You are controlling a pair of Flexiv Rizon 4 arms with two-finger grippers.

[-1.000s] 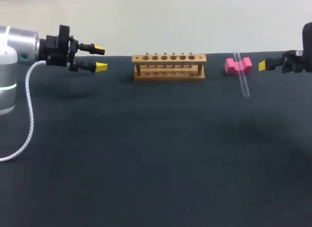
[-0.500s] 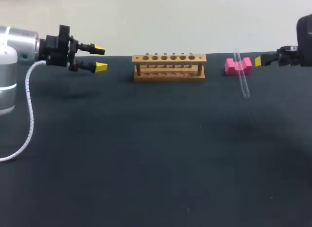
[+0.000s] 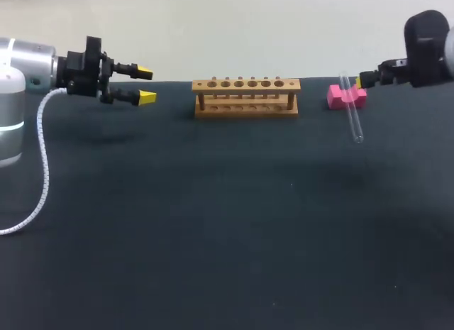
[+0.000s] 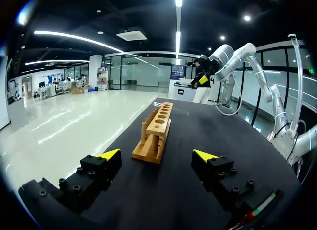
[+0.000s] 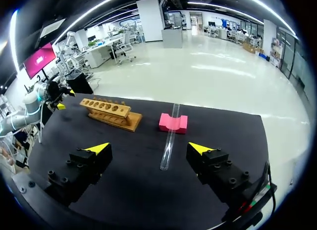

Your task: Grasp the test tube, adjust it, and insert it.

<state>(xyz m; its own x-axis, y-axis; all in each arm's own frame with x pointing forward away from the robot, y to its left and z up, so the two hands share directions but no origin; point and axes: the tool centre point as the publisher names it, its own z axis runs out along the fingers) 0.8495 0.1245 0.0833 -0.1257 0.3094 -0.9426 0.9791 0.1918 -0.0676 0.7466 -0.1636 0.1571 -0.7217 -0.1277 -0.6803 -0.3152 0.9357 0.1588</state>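
Both left pincer [image 4: 156, 154] and right pincer [image 5: 148, 148] gape empty, right tips seemingly half-hidden overhead.

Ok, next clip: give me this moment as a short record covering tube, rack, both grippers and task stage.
test tube: resting across the pink block, not grasped
wooden rack: on the table, no tube in it
left gripper: open, empty, beyond the rack's far end from the tube
right gripper: open, empty, tube ahead of it
stage: grasp not yet made
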